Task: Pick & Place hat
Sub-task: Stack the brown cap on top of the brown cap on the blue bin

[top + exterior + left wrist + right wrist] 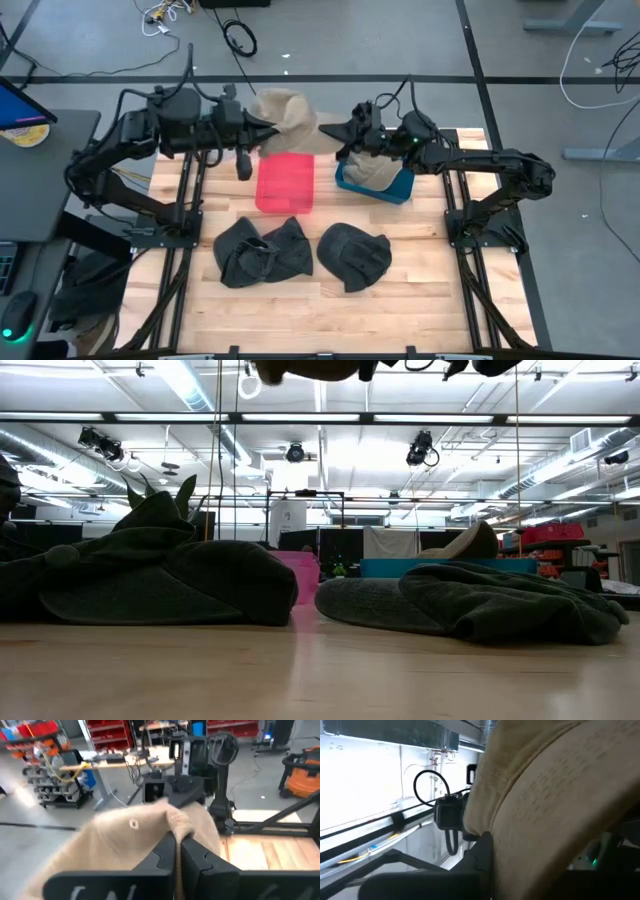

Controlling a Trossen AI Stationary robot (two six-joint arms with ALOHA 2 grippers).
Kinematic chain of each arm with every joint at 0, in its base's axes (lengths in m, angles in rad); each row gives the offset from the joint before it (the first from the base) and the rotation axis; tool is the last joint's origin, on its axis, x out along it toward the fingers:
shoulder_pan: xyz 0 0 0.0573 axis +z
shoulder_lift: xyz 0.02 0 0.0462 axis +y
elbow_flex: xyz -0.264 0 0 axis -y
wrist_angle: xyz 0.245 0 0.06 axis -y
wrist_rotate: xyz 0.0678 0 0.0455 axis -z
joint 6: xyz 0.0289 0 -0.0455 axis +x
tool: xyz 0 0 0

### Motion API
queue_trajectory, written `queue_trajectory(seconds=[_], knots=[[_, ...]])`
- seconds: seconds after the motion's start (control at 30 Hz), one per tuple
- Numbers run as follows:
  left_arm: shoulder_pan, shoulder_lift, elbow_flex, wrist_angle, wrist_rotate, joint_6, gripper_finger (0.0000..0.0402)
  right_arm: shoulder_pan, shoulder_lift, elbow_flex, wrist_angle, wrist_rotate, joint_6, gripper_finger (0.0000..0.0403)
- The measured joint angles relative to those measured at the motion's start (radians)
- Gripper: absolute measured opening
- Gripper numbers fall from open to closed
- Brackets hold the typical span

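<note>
Tan hat (pixel 288 118) hangs in the air behind the pink bin (pixel 285 182), stretched between both hands. Left hand (pixel 268 127) is clamped on its crown; right hand (pixel 330 130) is closed on its opposite edge. Another tan hat (pixel 372 170) sits in the blue bin (pixel 400 187) beside the pink bin. Two dark hats (pixel 262 250) lie on the tabletop (pixel 400 290) in front of it.

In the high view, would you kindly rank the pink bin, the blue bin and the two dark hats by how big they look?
1. Left dark hat
2. Right dark hat
3. Pink bin
4. Blue bin, partly covered by a tan hat, so its rank is unsure.
</note>
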Motion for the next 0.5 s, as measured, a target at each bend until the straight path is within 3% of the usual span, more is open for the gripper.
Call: queue_trajectory(seconds=[0.13, 0.3, 0.5], knots=[[-0.007, 0.004, 0.0, -0.023, 0.026, -0.019, 0.0038, -0.01, 0.0, 0.0, -0.024, -0.012, -0.067, 0.001], [-0.041, -0.007, -0.001, -0.049, 0.037, -0.027, 0.0063, -0.024, -0.015, 0.0, -0.083, -0.04, -0.267, 0.0008], [-0.057, -0.064, 0.0, -0.13, -0.033, -0.093, 0.0087, -0.051, -0.091, -0.001, -0.286, -0.031, -0.555, 0.0008]])
